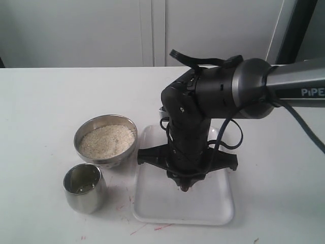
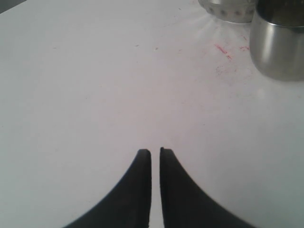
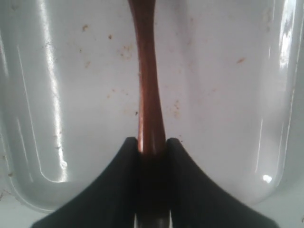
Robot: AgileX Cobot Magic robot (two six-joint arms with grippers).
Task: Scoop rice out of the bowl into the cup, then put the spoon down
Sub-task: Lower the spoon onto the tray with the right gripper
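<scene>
well, from the exterior view the white matte surface (image 1: 45, 101) carries a wide, round, shiny steel bowl (image 1: 116, 160) filled with fine, pale, grainy rice (image 1: 106, 140). just beside it, closer to the near edge, stands a smaller polished steel cup (image 1: 85, 190) with a rounded base, its inside looking mostly bare. to their right lies a glossy white rectangular tray (image 1: 203, 208) with rounded corners. the black right hand (image 1: 184, 186) points down over the tray's middle, and its bulk hides the spoon here.

from the left wrist view, the left hand (image 2: 155, 153) hovers over bare surface, its two curved black fingers (image 2: 142, 180) drawn together with only a thin slit between them and nothing held. the cup and a sliver of the bowl (image 2: 227, 10) sit well apart from it, with faint red scratch marks (image 2: 222, 49) near them.

from the right wrist view, the right hand is clamped on the slim, smooth, reddish-brown wooden spoon (image 3: 148, 71), gripping its long handle. the handle runs out over the speckled, shiny tray floor; its head is out of frame.
</scene>
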